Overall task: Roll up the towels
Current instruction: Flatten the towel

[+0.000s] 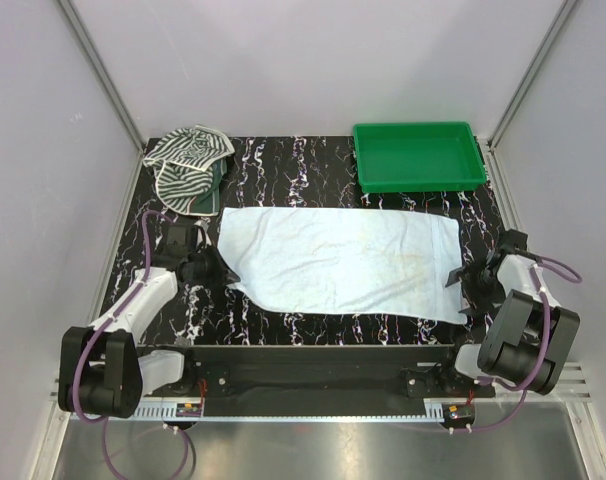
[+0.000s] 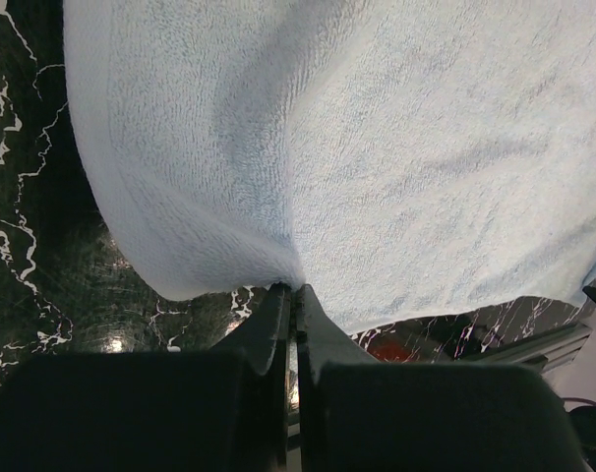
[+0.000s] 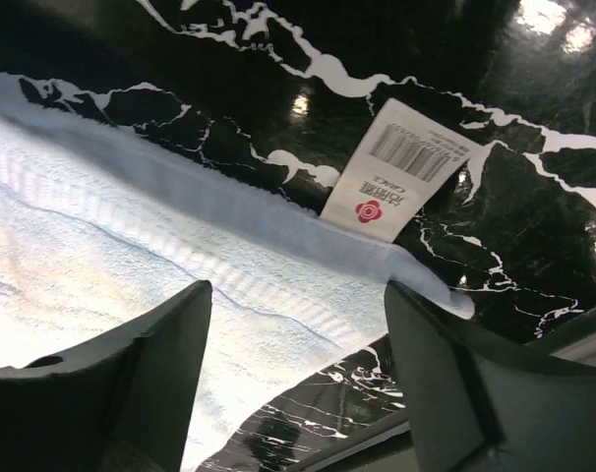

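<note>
The pale blue towel [image 1: 343, 260] lies spread flat on the black marbled table. My left gripper [image 1: 223, 272] is shut on its left edge; in the left wrist view the left gripper [image 2: 293, 292] pinches the towel [image 2: 377, 147] at the hem, which puckers there. My right gripper [image 1: 465, 285] is open at the towel's right end; in the right wrist view the right gripper [image 3: 296, 305] straddles the towel's near corner [image 3: 229, 275], beside its white label [image 3: 396, 167]. The zebra-striped towel [image 1: 188, 165] lies crumpled at the far left corner.
A green plastic tray [image 1: 418, 155] stands at the far right of the table [image 1: 313, 170]. Grey walls with metal rails close in the left, back and right. A metal strip runs along the near edge between the arm bases.
</note>
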Motion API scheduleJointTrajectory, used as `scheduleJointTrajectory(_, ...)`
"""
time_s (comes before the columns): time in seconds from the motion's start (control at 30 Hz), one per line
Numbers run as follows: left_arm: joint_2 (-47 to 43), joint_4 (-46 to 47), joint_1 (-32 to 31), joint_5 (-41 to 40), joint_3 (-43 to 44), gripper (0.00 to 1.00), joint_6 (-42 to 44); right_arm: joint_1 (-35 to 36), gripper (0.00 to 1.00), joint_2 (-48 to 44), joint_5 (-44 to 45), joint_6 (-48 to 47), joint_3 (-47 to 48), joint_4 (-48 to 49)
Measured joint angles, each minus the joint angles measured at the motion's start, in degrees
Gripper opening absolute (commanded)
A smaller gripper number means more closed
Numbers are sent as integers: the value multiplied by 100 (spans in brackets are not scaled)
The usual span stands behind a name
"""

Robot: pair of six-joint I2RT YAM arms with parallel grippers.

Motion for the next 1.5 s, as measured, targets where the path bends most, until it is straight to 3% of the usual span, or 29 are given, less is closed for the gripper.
scheduleJointTrajectory(0.07, 0, 15, 11, 0, 0, 0, 0, 66, 88, 2, 55, -20, 52, -24)
scheduleJointTrajectory(0.13, 0, 24, 13, -2, 0, 0, 0, 195, 90, -4, 109, -35, 142, -101)
scheduleJointTrajectory(0.37, -2, 31, 22, -9, 0, 0, -2, 621, 88, -557, 752, -109, 1182, -754)
scheduleJointTrajectory(0.5, 0, 46, 22, -9, 0, 0, -4, 1351, 89, -815, 1106, -48, 1762, -1040)
scheduleJointTrajectory(0.7, -4, 94, 22, -7, 0, 0, -7, 1792, 88, -903, 765, 402, 737, -997)
scheduleJointTrajectory(0.93, -177, 94, 31, -4, -2, 0, -4, 1547, 86, -660, 673, 820, 284, -946)
scheduleJointTrajectory(1.03, -192, 94, 37, 0, -2, 0, -4, 1054, 84, -737, 732, 894, 264, -962)
scheduleJointTrajectory(1.1, -190, 103, 48, 24, -4, 0, -4, 599, 76, -907, 682, 894, 118, -839)
scheduleJointTrajectory(1.2, -186, 146, 70, 90, -7, 0, -4, -68, 72, -1088, 651, 903, -229, -693)
scheduleJointTrajectory(1.5, -109, 254, 90, 210, -13, 0, -7, -120, 61, -962, 387, 870, -664, -444)
